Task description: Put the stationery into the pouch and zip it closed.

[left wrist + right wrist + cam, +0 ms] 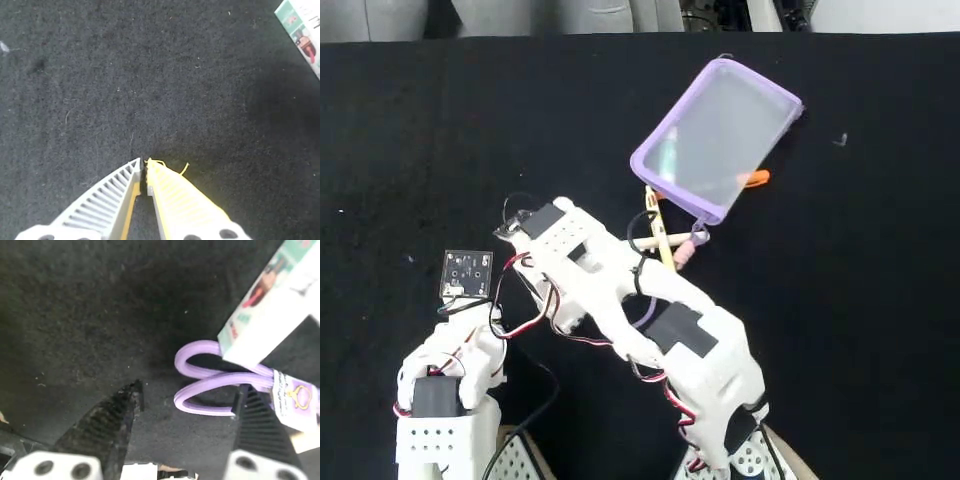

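Note:
The purple pouch with a clear face lies at the back right of the black cloth. An orange item pokes out from beneath its edge. Yellow and wooden sticks and a pink piece lie just in front of it. My right gripper stands open low over the cloth, its black fingers on either side of a purple looped cord with a tag. A white printed box lies across the cord. My left gripper is shut on nothing, over bare cloth.
The right arm stretches across the table's middle and covers part of the purple cord. The left arm is folded at the front left. The corner of the printed box lies off to one side of the left gripper.

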Motion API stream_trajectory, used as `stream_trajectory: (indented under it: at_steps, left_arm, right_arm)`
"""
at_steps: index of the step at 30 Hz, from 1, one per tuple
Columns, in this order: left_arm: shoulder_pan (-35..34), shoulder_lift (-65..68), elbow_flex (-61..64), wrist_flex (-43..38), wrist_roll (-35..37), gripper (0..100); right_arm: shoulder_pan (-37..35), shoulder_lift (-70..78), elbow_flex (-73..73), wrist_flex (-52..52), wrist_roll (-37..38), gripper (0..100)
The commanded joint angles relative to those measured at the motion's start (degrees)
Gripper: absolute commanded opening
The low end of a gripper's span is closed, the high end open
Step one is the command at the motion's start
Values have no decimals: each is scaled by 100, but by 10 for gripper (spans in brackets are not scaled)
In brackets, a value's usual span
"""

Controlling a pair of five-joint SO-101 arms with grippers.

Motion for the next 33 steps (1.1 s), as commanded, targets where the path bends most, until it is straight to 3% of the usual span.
stream_trajectory:
  at_steps: [1,14,26,33]
  left_arm:
    - [-4,-35,101,26,53,30]
    - [-22,-35,101,26,35,30]
    - [-233,-35,101,26,35,30]
    - [-233,-35,101,26,35,30]
  right_arm:
    - [-97,-48,-391,-62,70,289]
    - [-308,567,-330,-695,26,289]
    - [-651,804,-989,589,26,289]
    - [-651,804,-954,677,-193,289]
